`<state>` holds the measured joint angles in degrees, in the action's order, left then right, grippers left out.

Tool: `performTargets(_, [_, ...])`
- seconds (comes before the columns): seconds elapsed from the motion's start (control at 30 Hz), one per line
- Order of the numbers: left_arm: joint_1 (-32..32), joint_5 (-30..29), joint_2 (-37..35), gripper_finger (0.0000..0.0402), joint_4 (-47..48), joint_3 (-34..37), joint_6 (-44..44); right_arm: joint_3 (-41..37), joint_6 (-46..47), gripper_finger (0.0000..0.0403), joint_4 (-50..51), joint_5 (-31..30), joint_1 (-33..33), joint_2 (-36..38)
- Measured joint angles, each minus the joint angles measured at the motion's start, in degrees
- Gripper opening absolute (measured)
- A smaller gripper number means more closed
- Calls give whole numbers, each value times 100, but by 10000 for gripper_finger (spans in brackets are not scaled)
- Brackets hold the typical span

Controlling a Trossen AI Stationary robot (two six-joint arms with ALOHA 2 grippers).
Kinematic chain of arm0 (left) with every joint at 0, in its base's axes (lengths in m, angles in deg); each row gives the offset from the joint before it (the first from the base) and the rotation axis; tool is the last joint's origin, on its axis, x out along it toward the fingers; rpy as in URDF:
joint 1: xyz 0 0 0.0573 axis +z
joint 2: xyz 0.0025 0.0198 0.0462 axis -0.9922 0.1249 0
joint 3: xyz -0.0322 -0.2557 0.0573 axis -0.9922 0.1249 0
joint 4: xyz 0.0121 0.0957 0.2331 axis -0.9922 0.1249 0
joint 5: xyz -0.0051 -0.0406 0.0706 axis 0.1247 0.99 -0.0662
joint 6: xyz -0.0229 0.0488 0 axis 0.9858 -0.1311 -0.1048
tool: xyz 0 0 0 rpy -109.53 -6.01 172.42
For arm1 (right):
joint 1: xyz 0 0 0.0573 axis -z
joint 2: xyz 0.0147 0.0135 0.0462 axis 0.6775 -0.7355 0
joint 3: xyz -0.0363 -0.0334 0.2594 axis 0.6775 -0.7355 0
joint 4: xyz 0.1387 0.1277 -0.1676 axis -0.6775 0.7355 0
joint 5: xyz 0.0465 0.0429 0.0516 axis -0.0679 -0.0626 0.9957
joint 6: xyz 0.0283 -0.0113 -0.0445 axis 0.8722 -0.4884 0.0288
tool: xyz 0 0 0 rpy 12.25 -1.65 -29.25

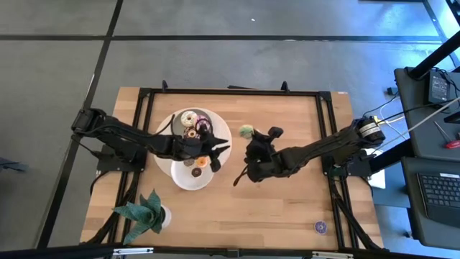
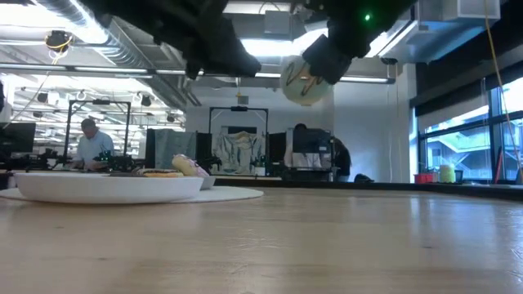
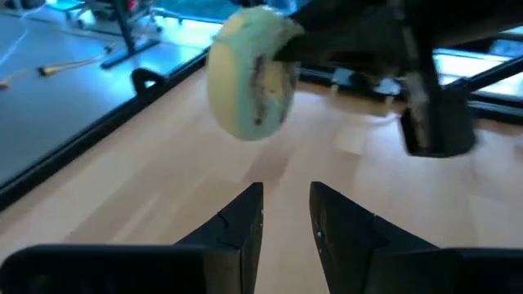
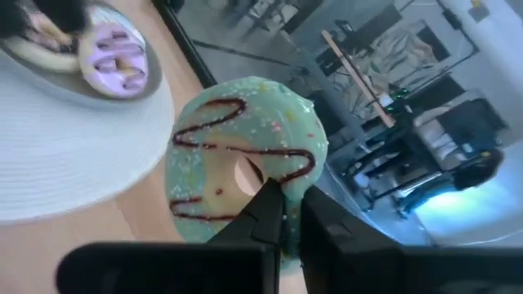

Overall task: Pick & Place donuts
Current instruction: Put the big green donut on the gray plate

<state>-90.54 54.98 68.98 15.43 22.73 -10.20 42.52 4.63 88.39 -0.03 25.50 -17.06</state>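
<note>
Right pincer [image 4: 283,214] grips green donut [image 4: 242,168] beside plate [image 4: 73,155]

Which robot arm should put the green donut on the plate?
The left. The right gripper already holds the green donut in the air beside the plate. The left gripper is empty.
</note>
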Motion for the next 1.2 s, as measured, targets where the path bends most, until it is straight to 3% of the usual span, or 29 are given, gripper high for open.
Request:
performTargets(0.23, [251,5,7,101,-108,2,-288,-214,-915,28,-1430,418,0,2])
performTargets(0.4, [338,375,58,129,-109,2,-295,-214,-1491,32,-2011,613,64,2])
performTargets(0.5, [338,436,123,159,-147,2,-295,-214,-1522,33,-2058,802,173,2])
performTargets(0.63, [338,-161,182,200,-145,2,-282,-214,-1505,33,-2118,1266,271,2])
performTargets(0.77, [338,-613,182,225,-126,2,-76,-214,-1523,33,-2238,1349,273,2])
performTargets(1.2, [346,-606,182,230,-123,2,-28,-214,-1517,34,-2235,1658,330,4])
